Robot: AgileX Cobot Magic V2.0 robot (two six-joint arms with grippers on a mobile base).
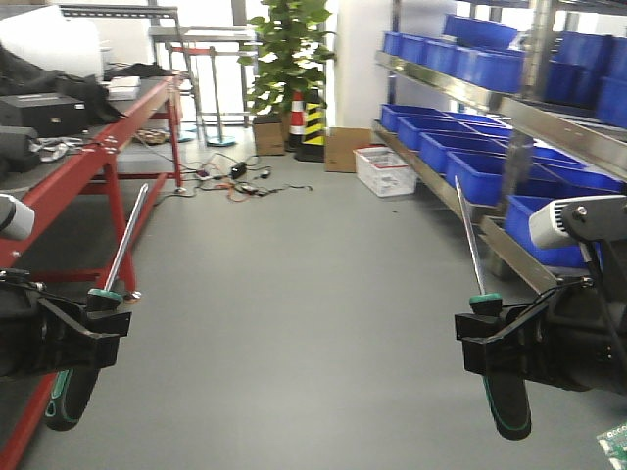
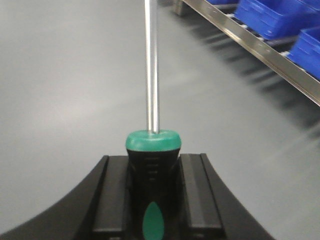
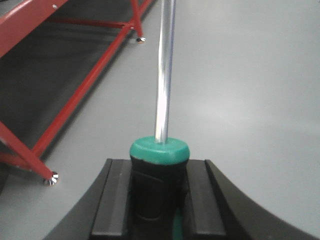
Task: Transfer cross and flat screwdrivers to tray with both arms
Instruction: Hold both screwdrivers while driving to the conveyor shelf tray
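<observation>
My left gripper [image 1: 96, 328] is shut on the black-and-green handle of one screwdriver [image 1: 125, 245], held in the air with the steel shaft pointing up and away. In the left wrist view the handle [image 2: 152, 165] sits clamped between both fingers. My right gripper [image 1: 495, 338] is shut on the second screwdriver [image 1: 469, 245] the same way; its handle [image 3: 159, 170] fills the gap between the fingers in the right wrist view. The silver-grey tray is out of view.
A red-framed workbench [image 1: 98, 162] runs along the left; its legs show in the right wrist view [image 3: 75, 100]. Metal shelving with blue bins [image 1: 480, 147] lines the right. A plant, a cone and cables [image 1: 294, 108] stand on the grey floor far ahead.
</observation>
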